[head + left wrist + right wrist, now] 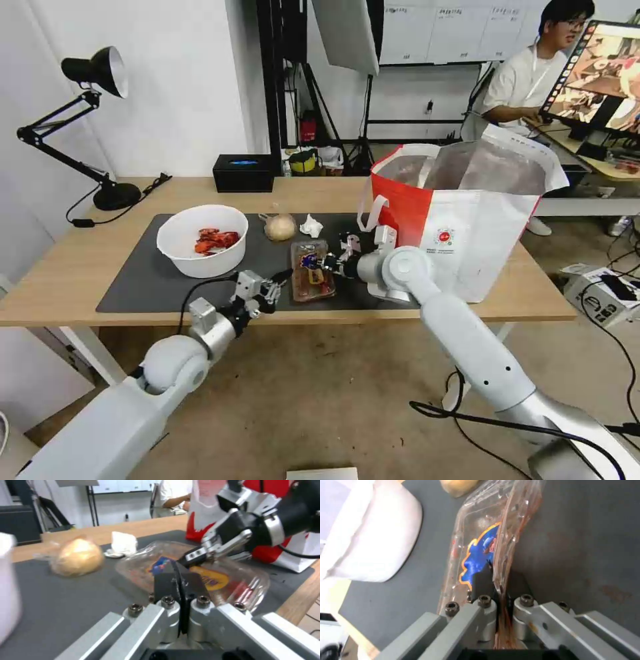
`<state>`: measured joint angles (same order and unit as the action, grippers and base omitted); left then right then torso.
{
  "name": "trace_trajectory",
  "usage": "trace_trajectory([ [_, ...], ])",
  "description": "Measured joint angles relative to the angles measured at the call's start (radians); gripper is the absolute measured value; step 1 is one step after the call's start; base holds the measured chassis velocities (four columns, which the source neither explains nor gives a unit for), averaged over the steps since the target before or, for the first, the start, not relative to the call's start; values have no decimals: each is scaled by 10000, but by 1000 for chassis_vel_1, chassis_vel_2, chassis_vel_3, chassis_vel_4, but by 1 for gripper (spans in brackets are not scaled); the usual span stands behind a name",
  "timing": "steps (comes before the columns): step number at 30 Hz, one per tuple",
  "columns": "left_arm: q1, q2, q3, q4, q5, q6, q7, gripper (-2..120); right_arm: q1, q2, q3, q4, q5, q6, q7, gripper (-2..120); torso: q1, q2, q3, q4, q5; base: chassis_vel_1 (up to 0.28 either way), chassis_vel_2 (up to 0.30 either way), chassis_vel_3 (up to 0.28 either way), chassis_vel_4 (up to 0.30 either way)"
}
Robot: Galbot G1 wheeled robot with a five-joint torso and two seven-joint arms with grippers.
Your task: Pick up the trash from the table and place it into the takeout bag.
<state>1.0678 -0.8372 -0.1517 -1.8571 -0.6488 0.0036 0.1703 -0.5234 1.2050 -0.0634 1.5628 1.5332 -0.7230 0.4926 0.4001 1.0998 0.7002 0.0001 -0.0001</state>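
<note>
**Ann:** Trash was all on the table (pixel 80 267) at that moment, none visibly in the takeout bag (pixel 467 220). By my read, the job had barely started.

**Bo:** Agreed. The right gripper (pixel 498 580) had its fingers pinched shut on the edge of the clear plastic tray (pixel 311 270), the thin rim sandwiched between the pads. The tray sat on the dark mat (pixel 133 280), just left of the bag, one side seeming tipped up off the mat in the right wrist view.

**Ann:** And the left gripper (pixel 279 285)?

**Bo:** It hovered near the tray's left side, fingers closed together with nothing between them, as the left wrist view showed.

**Ann:** What was left, then?

**Bo:** Everything, I'd judge. The white bowl (pixel 202 240) with red shell scraps stood at the mat's left, the small clear bag (pixel 280 227) with its beige lump lay behind the tray, and the crumpled tissue (pixel 311 225) sat just beside that.

**Ann:** How did the tray look?

**Bo:** Flimsy and see-through, with a blue-and-orange sticker and reddish smears of food inside. The bag stood upright with its mouth wide open, foil lining showing.
</note>
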Motion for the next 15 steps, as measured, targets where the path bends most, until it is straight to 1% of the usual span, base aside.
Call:
trace_trajectory([
  [2,454,145,-462,-148,-32,-198,-3,0,-90,-93,47,232,-6,0,-130,0,0,0,-1,-1,0,0,0,0,0],
  [6,740,211,-700,-267,-64,-267,5,0,-136,-141,75,377,-67,1,-234,0,0,0,-1,0,-1,0,0,0,0],
  [8,1179,280,-1024,-450,-77,-370,29,0,-224,-228,126,696,-365,20,-645,0,-1,0,-2,-1,1,0,0,0,0],
  [10,1306,280,-1123,-493,-77,-399,28,0,-248,-249,164,829,-415,34,-761,0,0,0,-2,-1,0,0,0,0,0],
  [11,1536,276,-1325,-582,-74,-443,26,0,-275,-271,249,1094,-467,104,-970,0,-1,1,-2,-1,0,0,0,0,0],
  [12,1745,263,-1504,-669,-72,-465,19,3,-279,-291,320,1307,-521,208,-1158,0,-1,1,-2,-1,0,0,0,0,0],
  [13,1745,263,-1504,-669,-72,-465,19,3,-279,-291,320,1307,-521,208,-1158,0,-1,1,-2,-1,0,0,0,0,0],
  [15,2107,255,-1827,-807,-75,-484,4,12,-275,-343,441,1704,-649,509,-1499,0,-1,1,-2,-1,1,0,0,0,0],
])
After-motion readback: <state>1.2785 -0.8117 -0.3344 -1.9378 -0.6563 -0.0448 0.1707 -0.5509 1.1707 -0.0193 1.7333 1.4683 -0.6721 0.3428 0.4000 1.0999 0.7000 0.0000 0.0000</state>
